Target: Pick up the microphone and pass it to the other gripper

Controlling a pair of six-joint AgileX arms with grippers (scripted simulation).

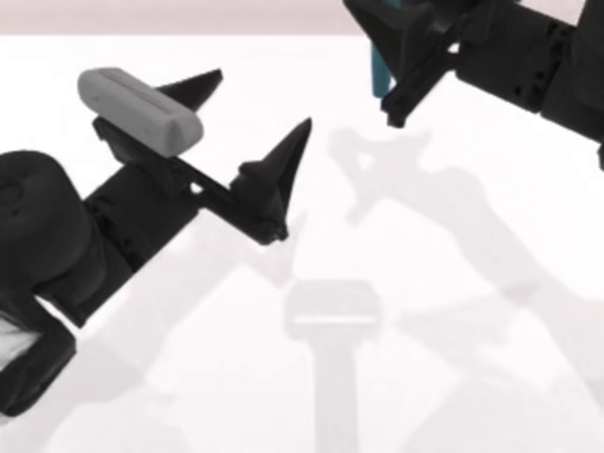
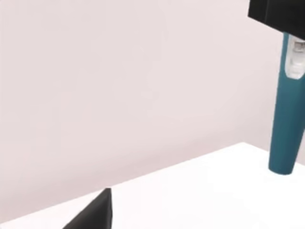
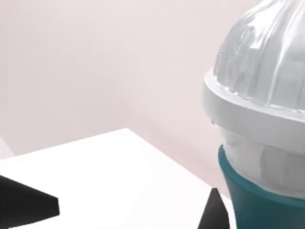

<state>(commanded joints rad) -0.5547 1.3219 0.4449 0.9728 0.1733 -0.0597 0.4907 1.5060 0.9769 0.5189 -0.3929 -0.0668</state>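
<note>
In the lower left of the top view my left gripper [image 1: 253, 146] stands idle over the bare white table [image 1: 472, 283], its two pointed fingers spread well apart, one tip aimed toward the upper middle of the frame and the other jutting up beside the light grey block [image 1: 142, 110] that caps the wrist. Nothing lies between those fingers. They look spread in readiness for the handover: the gap faces across the table toward the other arm.

Farther off, at the upper right of the top view, my right gripper [image 1: 401, 80] hangs high near the back edge. A strip of teal shows just to the left of its black fingers, and this is the microphone [image 1: 379, 71]. The left wrist view gives it best (the handle hangs straight down from a black mass at the frame's upper right, clear of the table), with the white switch strip [image 2: 295, 59] just under the grip. The right wrist view fills its right side with the silvery mesh head [image 3: 267, 67] above the teal body, so the fingers appear clamped on the upper handle, leaving the long tapered end free for the left gripper to take.

The two grippers are still well apart; I judge the pick done and the pass not yet begun.
</note>
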